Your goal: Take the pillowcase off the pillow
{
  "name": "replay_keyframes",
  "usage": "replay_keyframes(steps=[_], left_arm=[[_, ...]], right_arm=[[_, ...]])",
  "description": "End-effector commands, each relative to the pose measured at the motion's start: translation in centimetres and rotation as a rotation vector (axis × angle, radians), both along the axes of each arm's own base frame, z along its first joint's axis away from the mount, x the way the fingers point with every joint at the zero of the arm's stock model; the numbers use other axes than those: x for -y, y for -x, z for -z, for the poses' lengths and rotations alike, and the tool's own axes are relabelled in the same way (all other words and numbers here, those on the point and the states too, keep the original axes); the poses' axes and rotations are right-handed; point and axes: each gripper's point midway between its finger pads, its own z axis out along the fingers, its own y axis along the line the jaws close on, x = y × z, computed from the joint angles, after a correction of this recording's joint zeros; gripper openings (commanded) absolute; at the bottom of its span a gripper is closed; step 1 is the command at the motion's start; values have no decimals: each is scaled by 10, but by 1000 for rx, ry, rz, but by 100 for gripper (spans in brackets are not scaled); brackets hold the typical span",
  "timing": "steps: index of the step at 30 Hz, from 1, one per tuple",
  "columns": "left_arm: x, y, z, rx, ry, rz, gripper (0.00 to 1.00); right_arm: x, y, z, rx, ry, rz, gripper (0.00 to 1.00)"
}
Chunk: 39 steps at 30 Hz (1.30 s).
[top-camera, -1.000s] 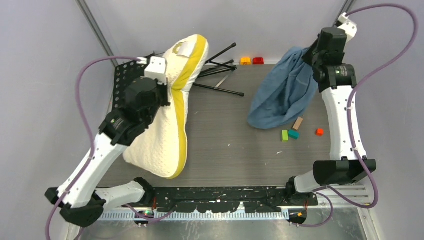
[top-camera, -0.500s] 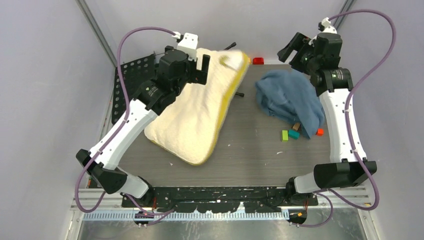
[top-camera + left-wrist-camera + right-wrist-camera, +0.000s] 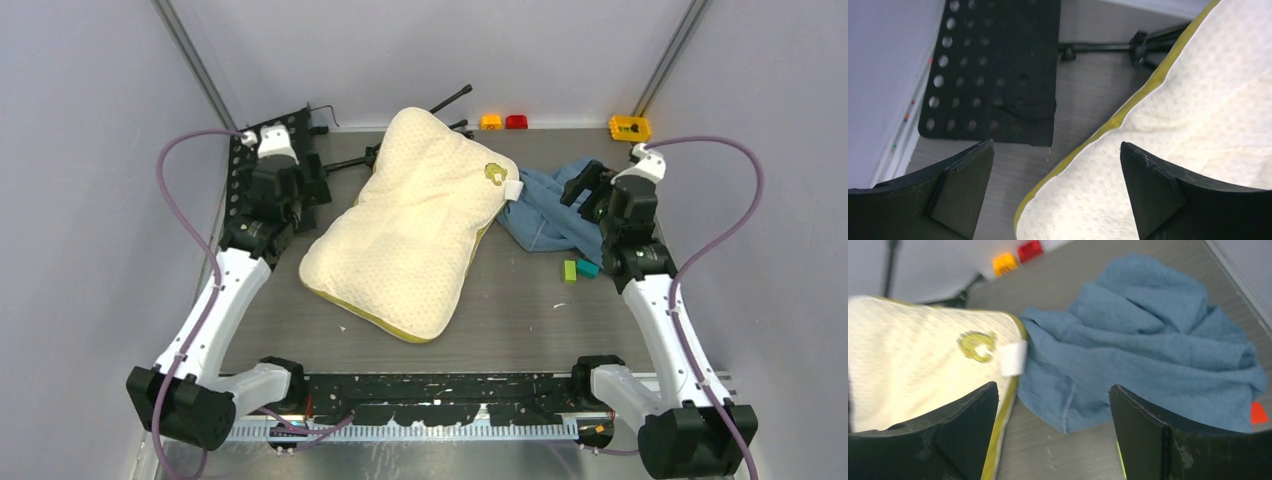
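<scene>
- Apparently done: pillowcase (image 3: pixel 548 210) fully off, crumpled just right of the bare pillow (image 3: pixel 405 235), touching its tagged corner.
- Left gripper (image 3: pixel 1055 150) spread wide, empty, over pillow's left edge.
- Right gripper (image 3: pixel 1054 390) likewise released.

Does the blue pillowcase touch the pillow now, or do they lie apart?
Touching. The right wrist view shows the pillowcase lying against the yellow edge of the pillow beside the white tag, with no gap between them there.
</scene>
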Motion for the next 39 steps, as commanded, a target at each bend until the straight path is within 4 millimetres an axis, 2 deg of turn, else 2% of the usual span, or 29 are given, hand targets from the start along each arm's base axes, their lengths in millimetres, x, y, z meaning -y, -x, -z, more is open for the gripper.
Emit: replay_keyframes(steps=[1,3,6,9,12,15,18,24,25,27,29,31,32,34,36,38,39], left_arm=[[-5,-16,31,29,31,-41,100],[-10,-19,54,2,-8,-44,100],[-16,-23,82,10,-47,-52,100],[-25,-23,105,-4,-91,-76,100],[-28,-22,129,-28,-136,-67,100],[-30,-21,139,20,-142,-60,100],[-30,-18,158,21,-138,-34,100],[-42,-10,202,31,-129,-28,100],[-45,-11,202,53,-124,-35,100],[-42,-14,205,39,-115,0,100],[-50,-23,201,67,-127,-18,98],[-55,-26,206,41,-119,-15,97],[-54,-27,207,49,-122,-4,95],[-51,-29,209,119,-124,25,95],[-47,-33,217,182,-141,57,95],[-42,-29,230,79,-127,87,99],[-42,-34,227,61,-129,86,98]], right_arm=[[18,-11,17,21,122,50,87],[17,-10,36,-5,149,29,88],[5,-6,64,-16,268,-113,88],[14,-1,66,53,258,-40,89],[13,-3,80,112,248,-38,87],[9,-9,102,70,221,-51,86],[16,-12,125,27,237,-19,87],[39,-15,168,-52,337,66,90],[43,-18,174,-27,319,102,90],[43,-29,174,37,289,124,88],[44,-36,182,22,283,121,88],[49,-37,206,-14,283,144,89],[54,-39,202,24,286,180,93],[51,-37,204,-11,266,168,90],[53,-41,204,-12,280,174,92],[44,-44,204,-2,288,113,92],[40,-44,207,-19,292,80,93]])
